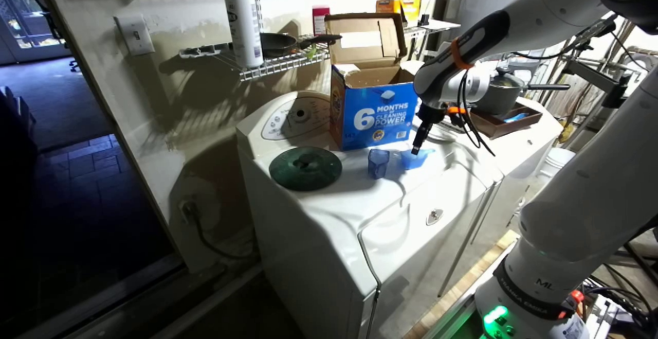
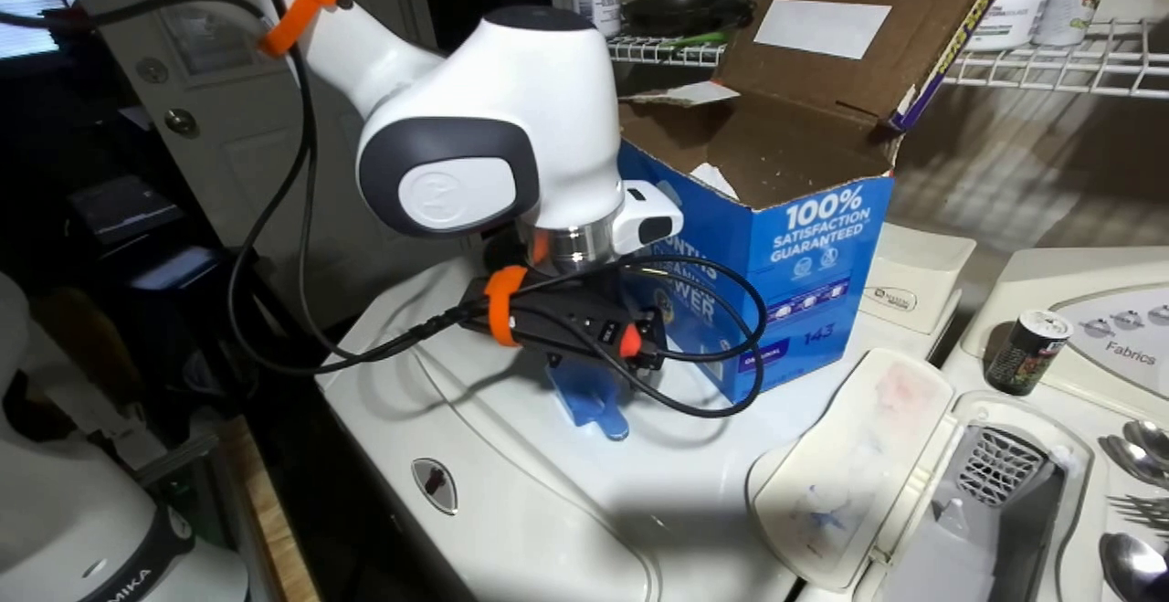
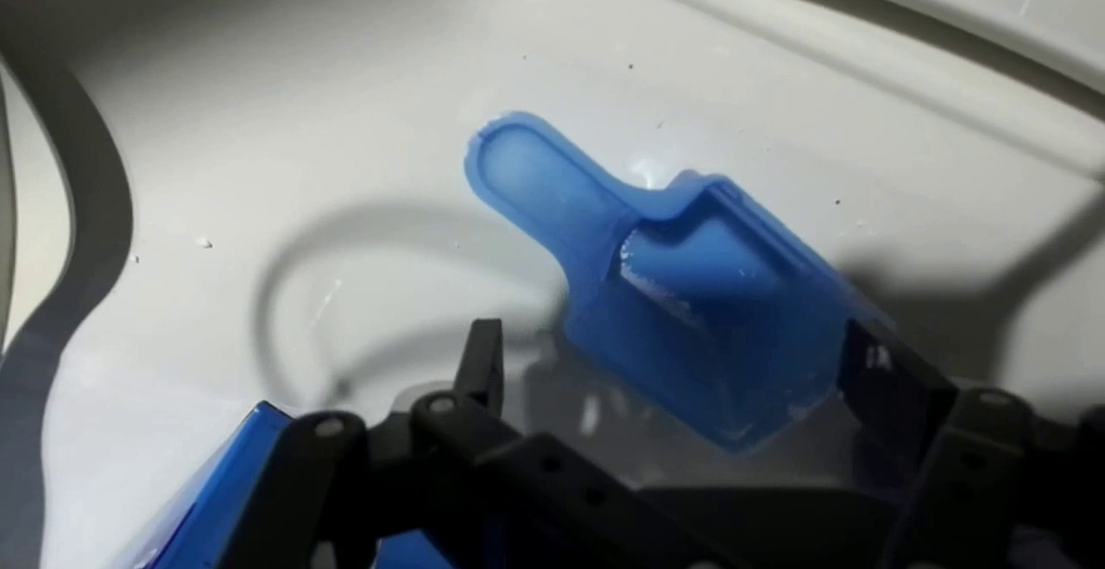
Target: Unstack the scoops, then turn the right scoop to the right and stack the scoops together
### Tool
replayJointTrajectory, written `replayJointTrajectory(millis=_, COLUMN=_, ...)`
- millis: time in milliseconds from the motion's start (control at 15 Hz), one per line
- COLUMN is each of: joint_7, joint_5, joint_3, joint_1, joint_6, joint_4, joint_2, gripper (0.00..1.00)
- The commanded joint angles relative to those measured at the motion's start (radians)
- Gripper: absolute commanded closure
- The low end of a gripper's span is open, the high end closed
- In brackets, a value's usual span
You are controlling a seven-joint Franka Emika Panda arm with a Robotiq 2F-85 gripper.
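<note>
Scoops — before the box

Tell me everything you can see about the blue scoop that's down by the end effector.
The scoop looks like translucent blue plastic, with a short, round-ended, rimmed handle and an angular cup that has a pale, flecked inner edge. It sits mouth up on the white appliance top, in front of the blue box and apart from the other scoop, its handle pointing away. In the wrist view, the open end effector has fingers on either side of the cup; whether either touches it, I can't tell.
</note>
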Motion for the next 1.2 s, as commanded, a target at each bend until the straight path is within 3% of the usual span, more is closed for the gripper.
replayJointTrajectory(millis=0, joint_7=-0.077, joint_5=0.050, joint_3=-0.003, joint_1=0.006, joint_6=0.018, joint_4=0.014, joint_2=0.036, gripper=0.04)
replayJointTrajectory(millis=267, joint_7=-0.110, joint_5=0.060, joint_3=0.002, joint_1=0.002, joint_6=0.028, joint_4=0.022, joint_2=0.059, gripper=0.30)
replayJointTrajectory(millis=533, joint_7=-0.121, joint_5=0.076, joint_3=0.006, joint_1=-0.001, joint_6=0.032, joint_4=0.030, joint_2=0.065, gripper=0.05)
replayJointTrajectory(millis=600, joint_7=-0.120, joint_5=0.080, joint_3=0.008, joint_1=-0.001, joint_6=0.032, joint_4=0.033, joint_2=0.067, gripper=0.06)
replayJointTrajectory(millis=667, joint_7=-0.121, joint_5=0.088, joint_3=0.009, joint_1=-0.001, joint_6=0.030, joint_4=0.036, joint_2=0.070, gripper=0.32)
replayJointTrajectory(millis=800, joint_7=-0.122, joint_5=0.097, joint_3=0.011, joint_1=0.000, joint_6=0.029, joint_4=0.040, joint_2=0.075, gripper=0.33)
replayJointTrajectory(millis=1133, joint_7=-0.114, joint_5=0.107, joint_3=0.017, joint_1=-0.002, joint_6=0.023, joint_4=0.046, joint_2=0.086, gripper=0.69)
